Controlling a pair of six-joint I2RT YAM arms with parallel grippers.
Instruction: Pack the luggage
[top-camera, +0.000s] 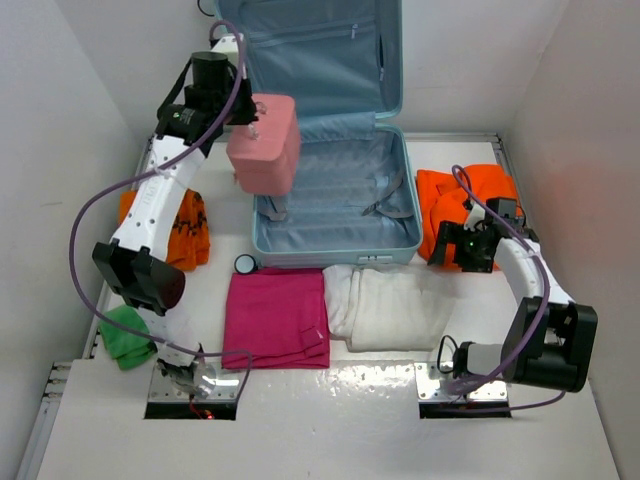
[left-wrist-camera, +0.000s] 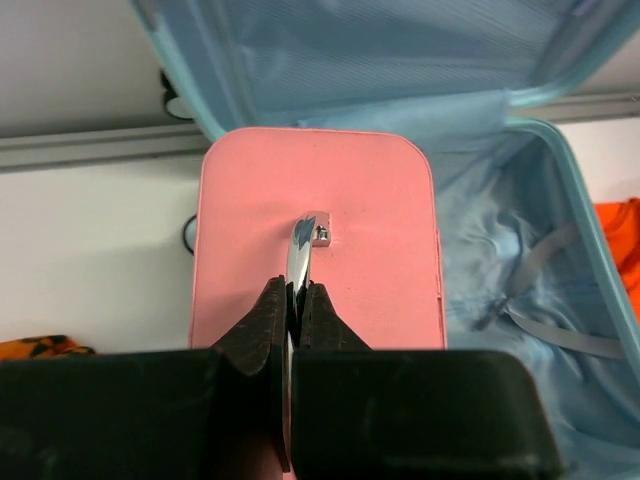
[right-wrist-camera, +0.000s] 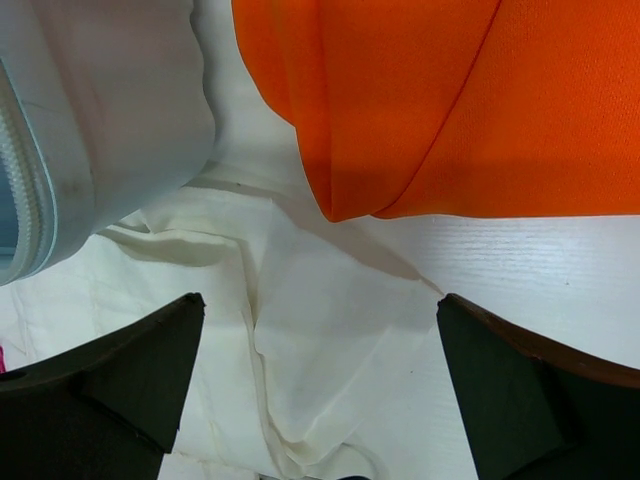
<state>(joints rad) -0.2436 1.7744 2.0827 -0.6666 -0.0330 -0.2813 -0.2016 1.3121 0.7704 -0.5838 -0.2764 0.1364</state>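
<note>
Suitcase (top-camera: 340, 248) lies open at the far middle of the table, lid (top-camera: 310, 50) standing up against the back wall.

Handling, my read: hard ribbed shell, so stiff and bulky. Probably light while empty, and it may skate on the smooth tabletop if shoved. Lining and straps are soft, so no grip there. Best hold looks like the rim or the lid's free edge.

Left gripper (left-wrist-camera: 295, 300) is clenched on the metal handle (left-wrist-camera: 305, 240) of the pink case (top-camera: 265, 145). The case hangs over the suitcase's left rim, and the jaws are above that rim, clear of the shell.

Right gripper (right-wrist-camera: 320, 330) is spread wide and holds nothing. It sits just off the suitcase's near right corner, over the white cloth (right-wrist-camera: 320, 300), with the orange garment (right-wrist-camera: 450, 100) beside it.
</note>
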